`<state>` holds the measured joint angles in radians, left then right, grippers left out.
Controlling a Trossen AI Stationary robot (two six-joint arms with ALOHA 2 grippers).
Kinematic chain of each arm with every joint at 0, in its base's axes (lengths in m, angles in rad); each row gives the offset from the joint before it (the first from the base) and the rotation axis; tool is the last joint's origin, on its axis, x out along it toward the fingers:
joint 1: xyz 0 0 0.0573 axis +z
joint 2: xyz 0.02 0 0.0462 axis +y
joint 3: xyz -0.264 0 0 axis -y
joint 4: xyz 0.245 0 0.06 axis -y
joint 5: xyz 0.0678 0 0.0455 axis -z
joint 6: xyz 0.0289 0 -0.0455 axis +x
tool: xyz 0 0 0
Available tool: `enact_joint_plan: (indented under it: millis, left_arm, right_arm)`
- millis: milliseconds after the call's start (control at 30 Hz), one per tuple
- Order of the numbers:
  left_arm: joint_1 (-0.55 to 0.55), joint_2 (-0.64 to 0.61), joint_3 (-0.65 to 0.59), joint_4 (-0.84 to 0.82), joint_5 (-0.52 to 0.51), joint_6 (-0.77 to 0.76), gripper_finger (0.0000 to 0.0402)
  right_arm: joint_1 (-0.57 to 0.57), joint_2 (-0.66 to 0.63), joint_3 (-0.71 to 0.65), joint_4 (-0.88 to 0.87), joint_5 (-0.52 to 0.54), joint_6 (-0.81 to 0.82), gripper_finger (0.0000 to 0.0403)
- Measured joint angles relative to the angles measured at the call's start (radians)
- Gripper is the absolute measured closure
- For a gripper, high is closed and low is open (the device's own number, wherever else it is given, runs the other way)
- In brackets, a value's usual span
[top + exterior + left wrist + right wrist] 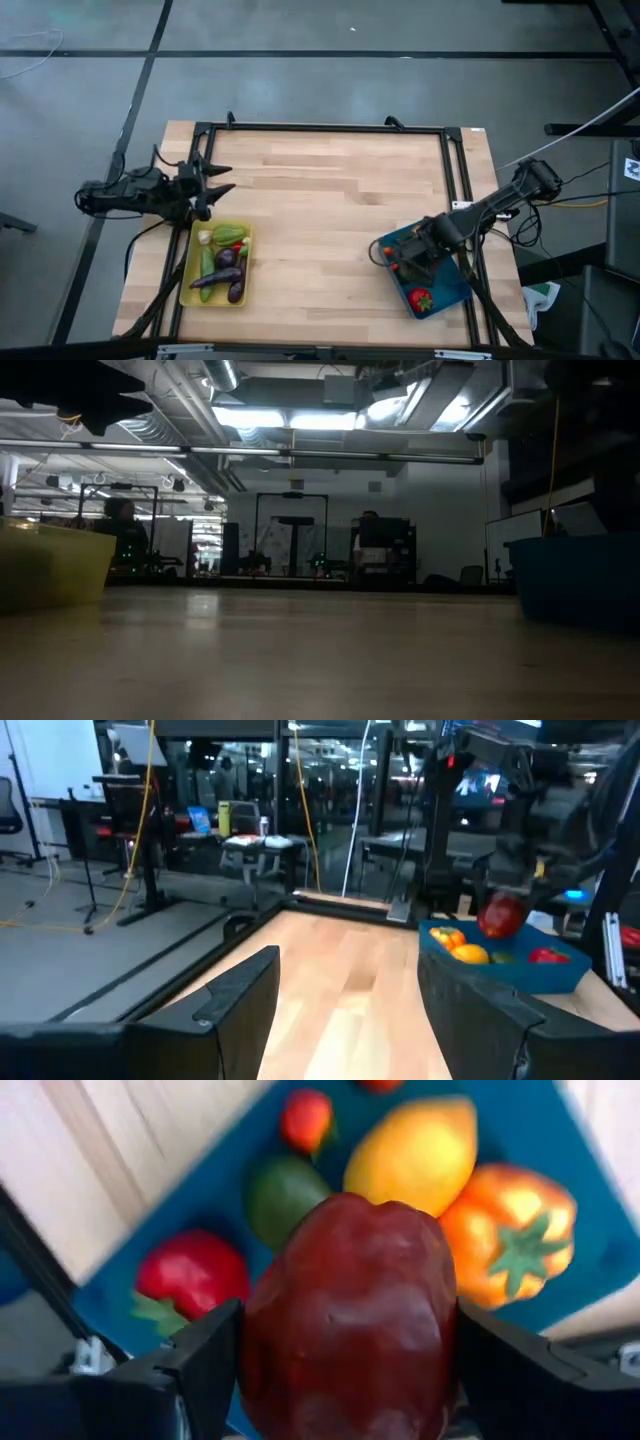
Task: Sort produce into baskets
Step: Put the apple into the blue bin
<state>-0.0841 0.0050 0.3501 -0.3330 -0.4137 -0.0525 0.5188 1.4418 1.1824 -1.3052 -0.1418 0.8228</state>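
Wooden table (330, 200), right claw (345, 1370) clamping dark red apple (348, 1320) above blue basket (450, 290), left claw (222, 178) spread, empty.

We count two baskets on the table — one yellow basket (190, 275) at about eight o'clock and one blue basket (455, 283) at about four o'clock.

In the right wrist view we count seven pieces at the blue one: one dark red apple (348, 1320), one yellow-orange fruit (415, 1153), one orange pepper (510, 1230), one green avocado (282, 1198), one red pepper (190, 1272) and two small red pieces (306, 1120).

In the yellow basket we cannot count surely — we make out one green cucumber (207, 264), at least two purple eggplants (228, 258) and one green pepper (229, 235).
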Motion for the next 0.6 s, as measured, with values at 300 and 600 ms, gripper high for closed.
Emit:
enact_joint_plan:
  millis: [300, 600]
  left_arm:
    - [0.0, 0.001, -0.029, -0.007, -0.005, 0.037, 0.0167]
    - [0.0, 0.001, -0.142, 0.052, -0.005, -0.004, 0.0167]
  right_arm:
    - [0.018, 0.0, -0.113, 0.001, -0.016, 0.038, 0.0102]
    - [0.018, 0.0, -0.129, 0.002, -0.008, 0.037, 0.0102]
